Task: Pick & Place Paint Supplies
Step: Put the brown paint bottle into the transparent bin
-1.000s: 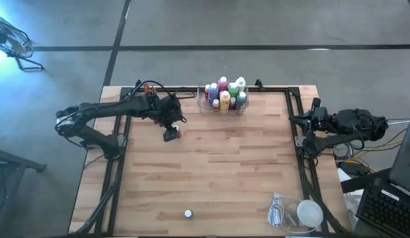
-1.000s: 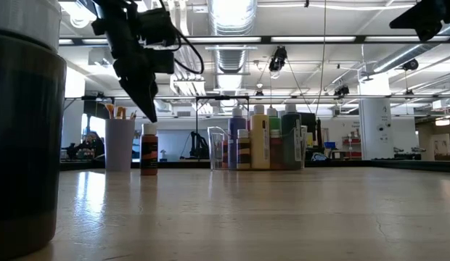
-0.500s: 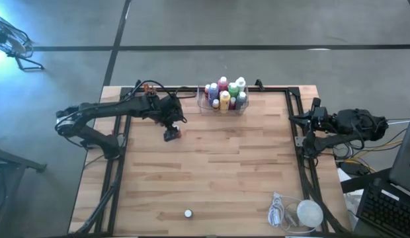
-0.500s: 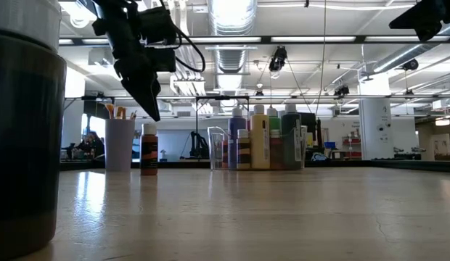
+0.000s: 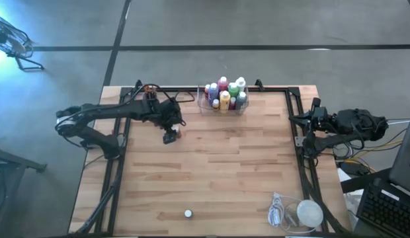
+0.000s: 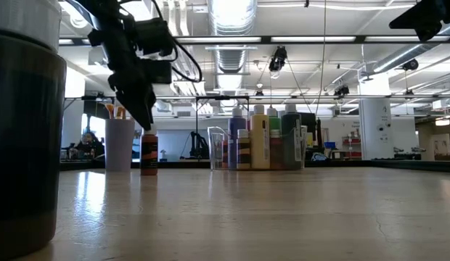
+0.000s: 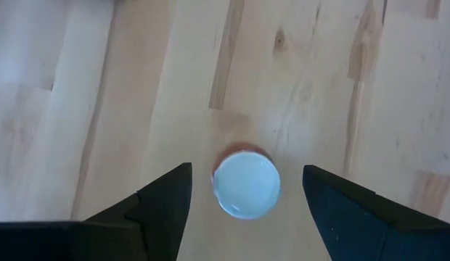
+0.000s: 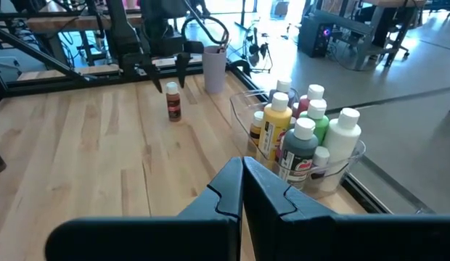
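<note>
I am reading this from the console, taking the clear tray (image 5: 223, 108) at the table's (image 5: 211, 178) far edge as my landmark. The table is butcher-block wood inside a dark frame. The tray holds a tight cluster of pale-capped paint bottles (image 5: 224, 94) in yellow, green, pink, purple and white, all upright.

The left arm reaches in to the left of the tray. Its left gripper (image 5: 169, 129) hangs directly above 1 brown bottle (image 6: 149, 152), fingers (image 7: 158, 210) spread wide to either side of the white cap and clear of it. That bottle stands upright on bare wood, well left of the tray and apart from it. A purple cup (image 8: 214, 69) with brushes stands farther left still, toward the table's back corner.

The right arm waits off the table's right edge, well right of the tray; its right gripper (image 8: 242, 190) has its fingers pressed together on nothing.

Far from the tray, at the near edge, lie a white round lump (image 5: 309, 213) with a coiled cord and 1 small white-capped bottle (image 5: 188, 213).
</note>
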